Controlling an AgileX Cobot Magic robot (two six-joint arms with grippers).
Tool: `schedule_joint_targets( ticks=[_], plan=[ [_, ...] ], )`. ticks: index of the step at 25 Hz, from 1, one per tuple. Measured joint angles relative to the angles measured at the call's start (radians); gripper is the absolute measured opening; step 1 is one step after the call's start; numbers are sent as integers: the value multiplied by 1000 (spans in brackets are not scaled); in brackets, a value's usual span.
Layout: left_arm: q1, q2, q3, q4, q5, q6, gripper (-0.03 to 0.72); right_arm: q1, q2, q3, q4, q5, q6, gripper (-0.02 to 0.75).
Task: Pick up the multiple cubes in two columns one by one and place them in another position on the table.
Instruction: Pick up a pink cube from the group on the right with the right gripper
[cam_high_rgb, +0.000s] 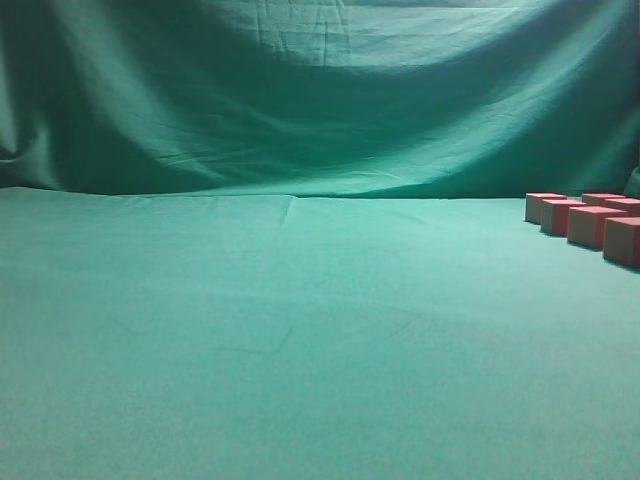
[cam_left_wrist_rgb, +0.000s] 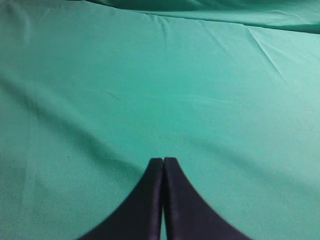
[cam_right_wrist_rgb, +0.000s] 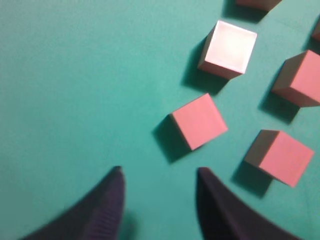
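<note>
The cubes (cam_high_rgb: 590, 222) sit in two columns at the far right of the green tabletop (cam_high_rgb: 300, 330). The right gripper (cam_right_wrist_rgb: 159, 175) hovers spread and empty, nearest cube (cam_right_wrist_rgb: 199, 121) just ahead. The left gripper (cam_left_wrist_rgb: 163, 162) is clenched over bare cloth.

A staged lab set-up here: creased green cloth counter (cam_high_rgb: 300, 340), draped green cloth backdrop (cam_high_rgb: 320, 90) filling the frame's upper half.
</note>
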Motion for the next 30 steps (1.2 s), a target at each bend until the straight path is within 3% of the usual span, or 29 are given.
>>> schedule_joint_targets(
  ticks=[3,7,8,14,30],
  plan=[
    [0,0,0,0,0,0,0,0,18,-2,0,-9,4,437],
    [0,0,0,0,0,0,0,0,69,-27,-6,-23,25,437],
    [0,0,0,0,0,0,0,0,87,-37,-15,-28,28,477],
    [0,0,0,0,0,0,0,0,195,-127,-119,-21,35,463],
    [0,0,0,0,0,0,0,0,383,-153,-181,-41,29,463]
  ],
)
